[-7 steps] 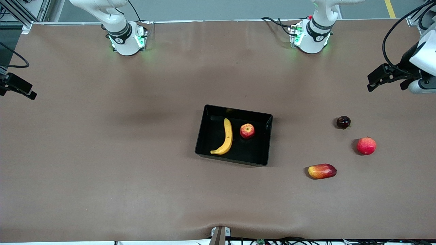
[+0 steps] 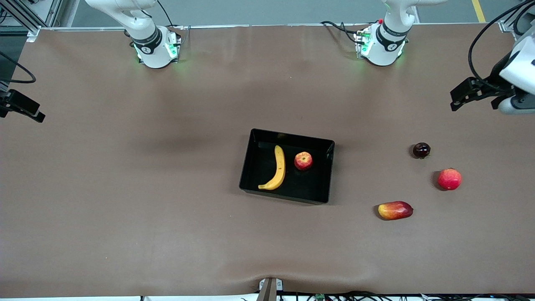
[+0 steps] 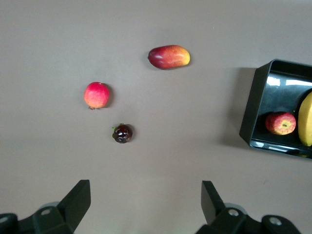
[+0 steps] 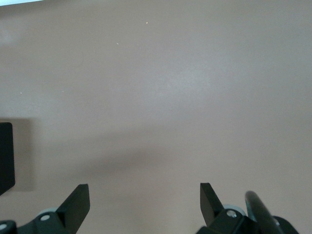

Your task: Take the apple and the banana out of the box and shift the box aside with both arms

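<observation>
Nothing's lifted yet: the apple [image 2: 303, 161] is sitting at 3 o'clock of the banana [image 2: 274, 169] in the box [image 2: 322, 186]. Left gripper [image 3: 145, 204] and right gripper [image 4: 145, 202] are hanging fingers-wide over bare worktop [image 2: 125, 188]; next means reaching in.

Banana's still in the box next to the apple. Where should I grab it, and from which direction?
Probably grip the banana at its thick middle, coming straight down from above with the fingers across its width. It lies flat in the box, whose low walls block a sideways approach. The apple sits close beside its upper half, so close slightly nearer the front camera, where there is free floor on both sides.
</observation>
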